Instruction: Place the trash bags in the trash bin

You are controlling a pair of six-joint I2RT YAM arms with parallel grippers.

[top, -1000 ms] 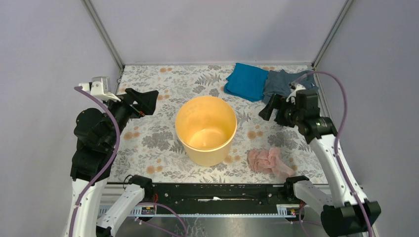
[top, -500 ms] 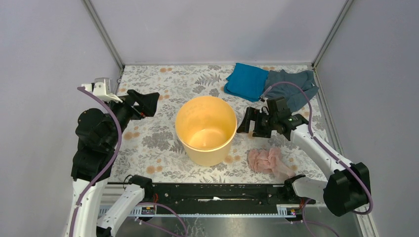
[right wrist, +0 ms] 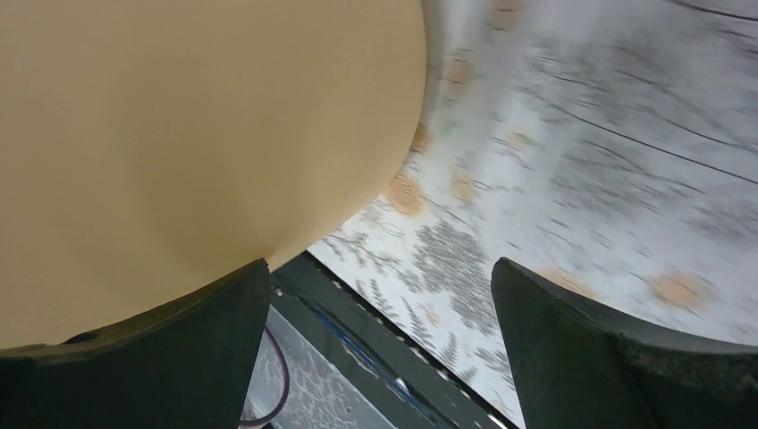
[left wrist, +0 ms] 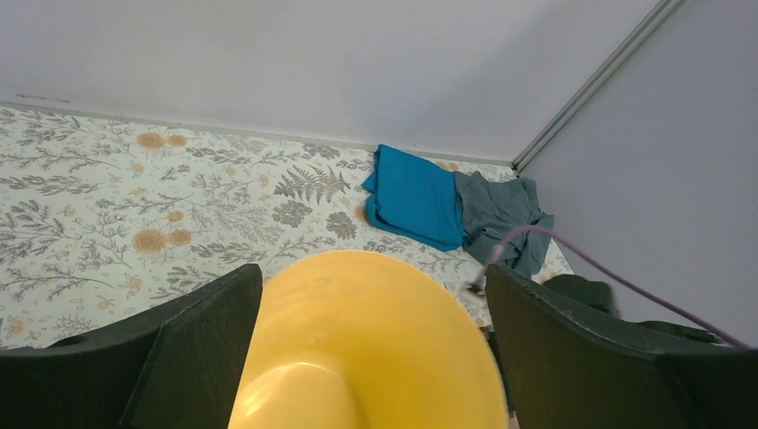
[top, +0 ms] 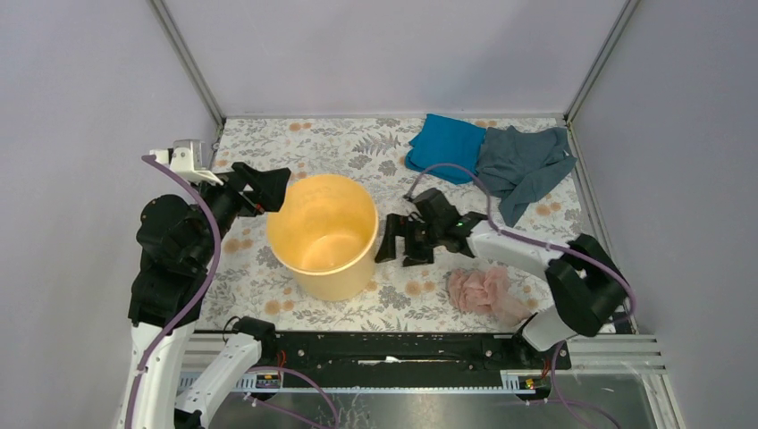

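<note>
The yellow-orange trash bin (top: 324,234) stands left of the table's middle, upright. It fills the bottom of the left wrist view (left wrist: 366,349) and the upper left of the right wrist view (right wrist: 188,134). The crumpled pale-pink trash bag (top: 483,291) lies on the table at the front right, touching nothing. My right gripper (top: 400,243) is open and empty, low over the table just right of the bin's wall. My left gripper (top: 270,186) is open and empty, raised at the bin's upper left rim.
A blue cloth (top: 447,146) and a grey-blue cloth (top: 521,166) lie at the back right corner. The black front rail (top: 393,344) runs along the near edge. Grey walls enclose the table on three sides.
My right arm swung down and left from the back right to the bin's right side. The bin slid left toward my left gripper and stayed upright. The left arm barely moved.
</note>
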